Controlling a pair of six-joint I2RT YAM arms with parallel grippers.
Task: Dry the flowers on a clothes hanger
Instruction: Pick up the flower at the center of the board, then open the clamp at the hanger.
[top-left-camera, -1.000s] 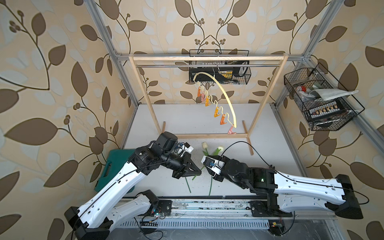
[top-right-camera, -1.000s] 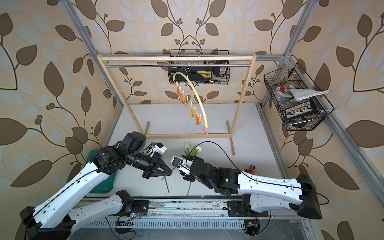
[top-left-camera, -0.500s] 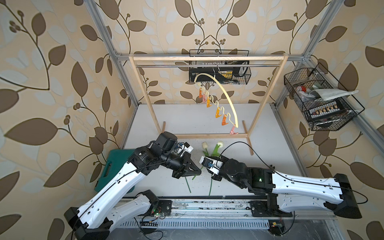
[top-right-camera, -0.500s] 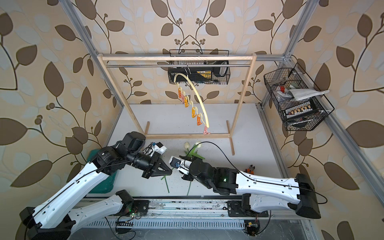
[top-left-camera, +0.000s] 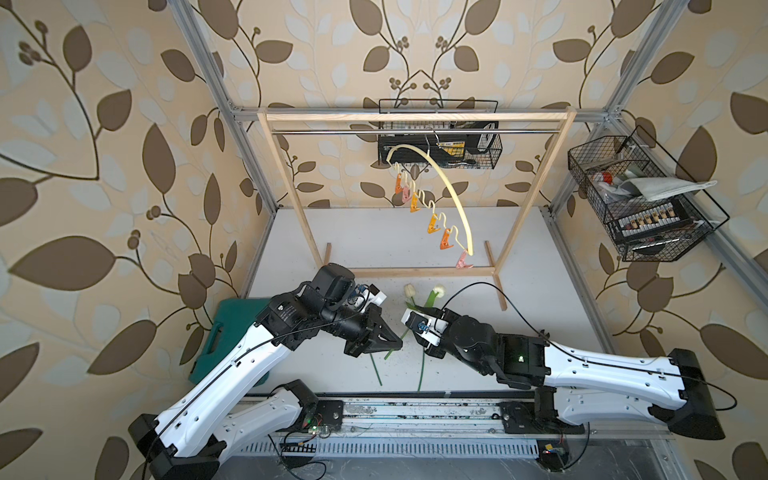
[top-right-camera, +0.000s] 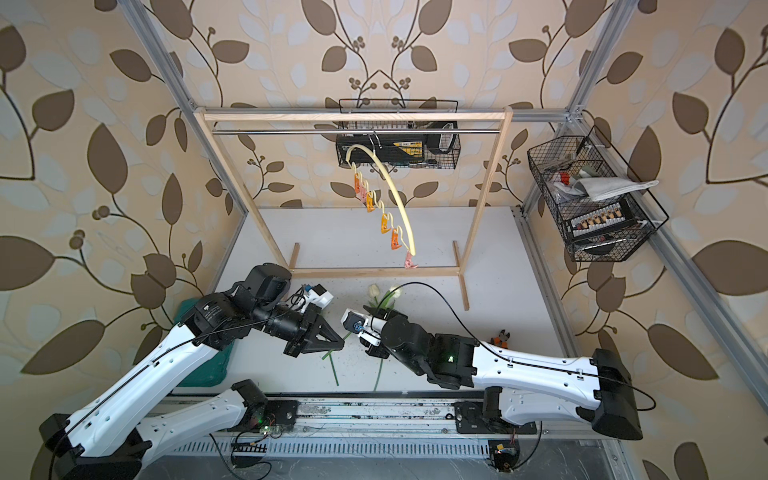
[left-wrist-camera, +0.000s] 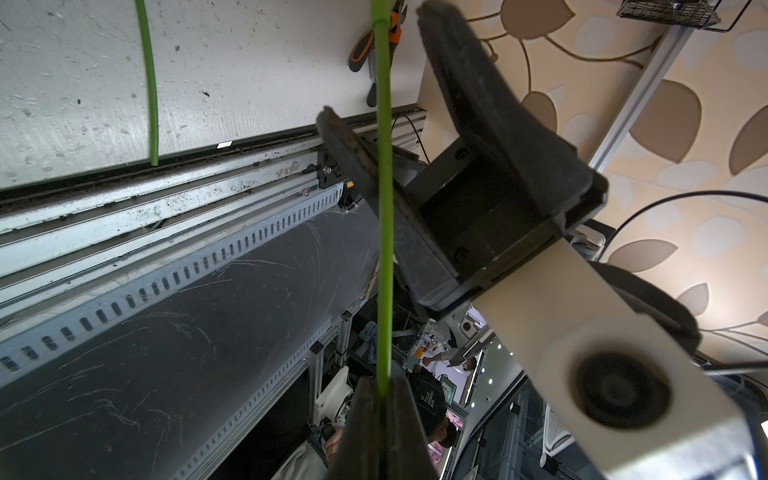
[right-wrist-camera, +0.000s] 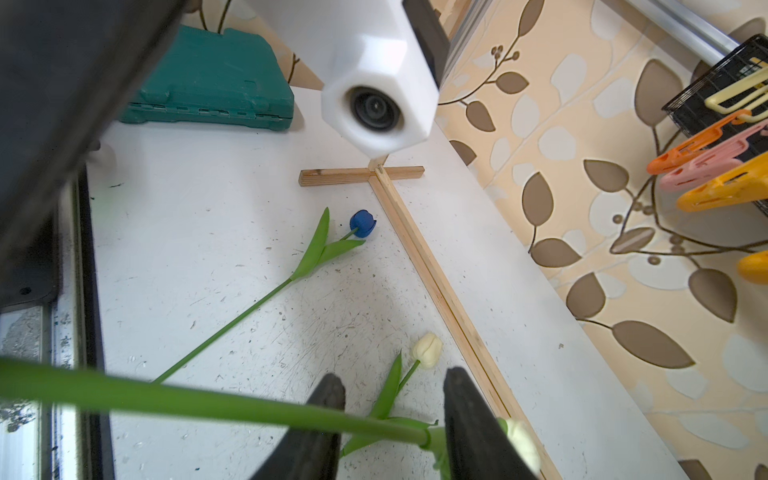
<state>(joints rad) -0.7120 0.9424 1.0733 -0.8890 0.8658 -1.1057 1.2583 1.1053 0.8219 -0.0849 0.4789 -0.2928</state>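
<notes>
My left gripper (left-wrist-camera: 384, 384) (top-left-camera: 395, 343) is shut on the thin green stem (left-wrist-camera: 384, 208) of a cream-white flower, held above the table. My right gripper (right-wrist-camera: 392, 374) (top-left-camera: 409, 316) is open, one finger on either side of that stem, with the cream head (right-wrist-camera: 519, 444) (top-left-camera: 438, 289) just past one finger. A second cream flower (right-wrist-camera: 428, 351) (top-left-camera: 409, 291) and a blue one (right-wrist-camera: 362, 222) lie on the table. The cream arc clothes hanger (top-left-camera: 446, 183) (top-right-camera: 395, 187) hangs from the rod by its metal hook, with its orange and pink clips (top-left-camera: 434, 224) empty.
The wooden rack (top-left-camera: 415, 117) stands at the back, and its foot bar (top-left-camera: 415, 272) crosses the table behind the flowers. A green case (top-left-camera: 232, 332) lies at the left edge. Wire baskets hang on the back wall (top-left-camera: 440, 145) and the right wall (top-left-camera: 640, 195). Pliers (top-right-camera: 503, 336) lie at the right.
My right wrist shifted slightly toward the left arm and back. The held flower's head moved a little farther back. The left arm stayed still, and the hanger sways slightly.
</notes>
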